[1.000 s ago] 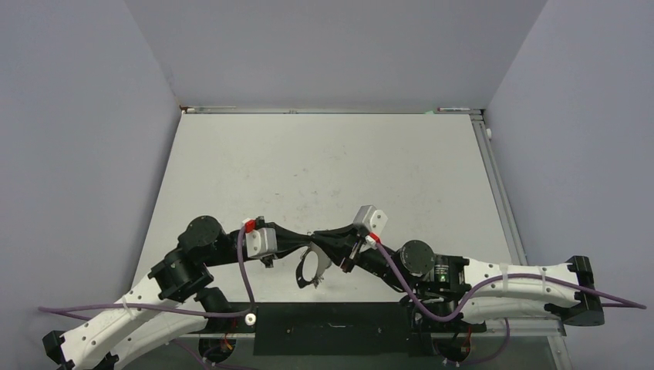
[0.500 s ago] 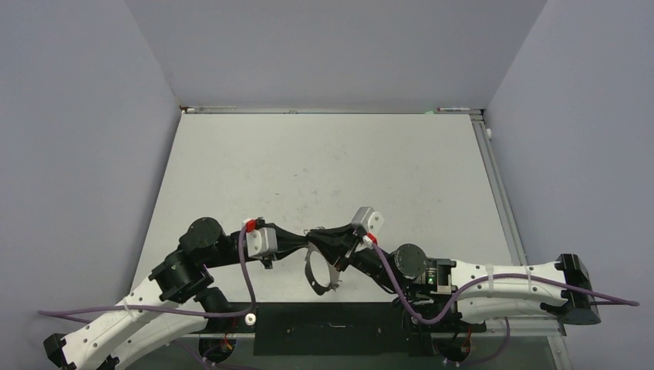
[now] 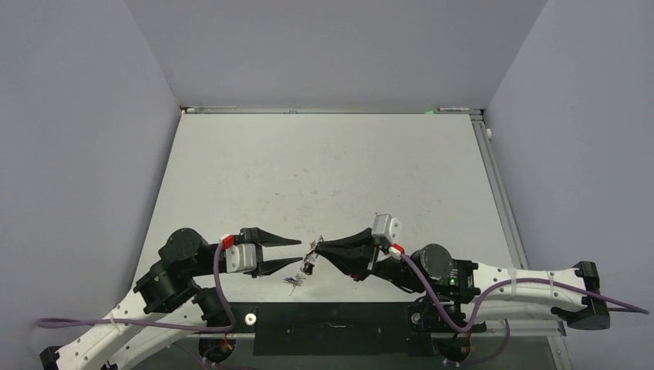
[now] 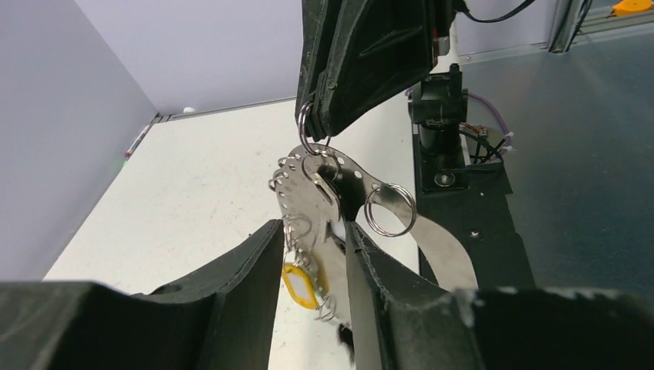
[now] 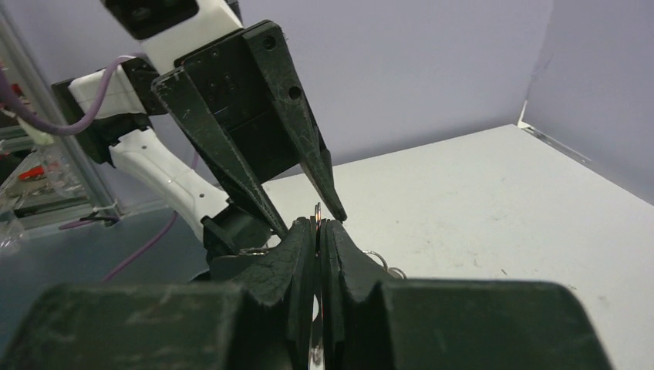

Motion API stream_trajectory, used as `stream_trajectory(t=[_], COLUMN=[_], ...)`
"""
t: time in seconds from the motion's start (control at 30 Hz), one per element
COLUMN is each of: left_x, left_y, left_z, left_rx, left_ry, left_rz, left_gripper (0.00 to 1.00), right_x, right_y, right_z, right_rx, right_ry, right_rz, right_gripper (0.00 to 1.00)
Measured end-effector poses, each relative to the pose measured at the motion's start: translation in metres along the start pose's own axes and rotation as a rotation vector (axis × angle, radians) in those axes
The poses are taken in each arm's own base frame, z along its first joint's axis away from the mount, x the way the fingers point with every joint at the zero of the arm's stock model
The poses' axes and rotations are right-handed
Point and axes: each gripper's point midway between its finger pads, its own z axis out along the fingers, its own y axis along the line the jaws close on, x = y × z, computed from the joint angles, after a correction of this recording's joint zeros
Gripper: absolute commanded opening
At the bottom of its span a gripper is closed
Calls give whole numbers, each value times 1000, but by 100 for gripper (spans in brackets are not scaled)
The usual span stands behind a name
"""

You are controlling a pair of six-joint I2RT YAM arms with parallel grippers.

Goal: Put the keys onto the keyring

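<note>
My right gripper point(image 3: 315, 248) is shut on a small split ring at the top of the keyring point(image 4: 443, 250), a thin grey metal loop that hangs from it above the table's near edge. In the right wrist view that split ring shows only as a thin edge point(image 5: 317, 214) between the pressed fingers of the right gripper point(image 5: 318, 225). Small split rings point(image 4: 389, 208) and keys hang from the loop, one with a yellow head point(image 4: 299, 284). In the top view the keys are a small cluster point(image 3: 296, 281). My left gripper point(image 4: 312, 231) is open, its fingers either side of the loop without pinching it.
The white table point(image 3: 324, 169) stretches away beyond both grippers, with grey walls on three sides. A black strip point(image 3: 332, 327) runs along the near edge between the arm bases. The right arm's base point(image 4: 439, 131) stands behind the hanging loop.
My left gripper has opened, let go of the keyring and drawn back to the left. The right gripper has moved right with the loop, which now hangs edge-on.
</note>
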Motion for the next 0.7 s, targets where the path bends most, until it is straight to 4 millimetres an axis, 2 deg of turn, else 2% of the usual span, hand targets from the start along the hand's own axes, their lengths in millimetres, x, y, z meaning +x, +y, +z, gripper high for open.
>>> stream_trajectory(t=[0.1, 0.3, 0.47, 0.7], left_x=[-6, -30, -47, -44], left_y=[-6, -16, -26, -34], left_z=[-3, -8, -12, -13], left_rx=[27, 83, 131, 169], left_ry=[-11, -62, -96, -83], left_rz=[0, 1, -14, -46], left_gripper=[30, 28, 28, 28], right_x=[-1, 15, 27, 28], right_y=[9, 28, 36, 39], right_z=[-2, -7, -9, -6], right_rx=[-59, -185, -252, -285], right_ry=[2, 63, 106, 120], right_rz=[-11, -46, -67, -81], right_gripper=[5, 5, 5, 5])
